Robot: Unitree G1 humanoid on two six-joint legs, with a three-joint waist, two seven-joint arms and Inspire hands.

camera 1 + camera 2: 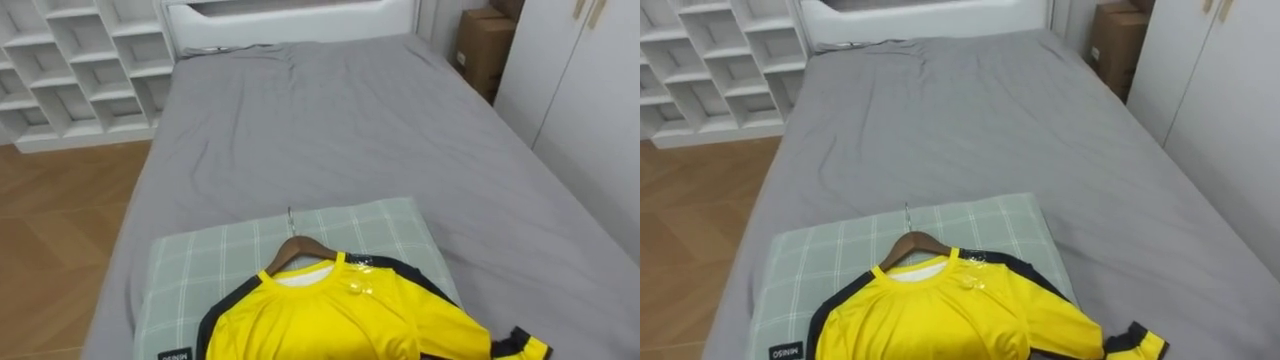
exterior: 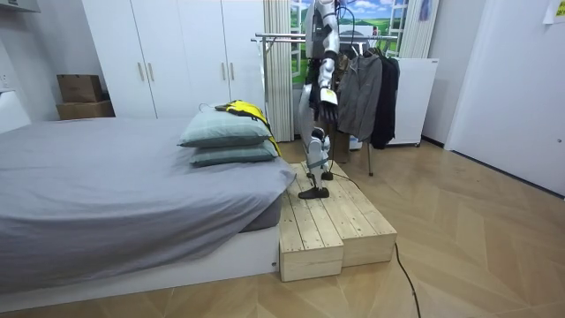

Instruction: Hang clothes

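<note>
Yellow shirt (image 1: 340, 320) on its wooden hanger (image 1: 297, 247) lies on the near pillow (image 1: 200, 265); left robot hand (image 2: 325, 99) hangs at side, gripper open; suggest grasping hanger neck, keeping hook free.

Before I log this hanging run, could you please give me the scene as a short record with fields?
shirt: yellow shirt on a wooden hanger, lying flat on the pillow
pillow: green checked, top of two stacked
bed: grey sheet
rail: behind the robot, dark clothes hanging on it
robot: stands on a wooden platform between bed and rail
left hand: at its side, away from the shirt
task state: shirt not yet picked up
</note>
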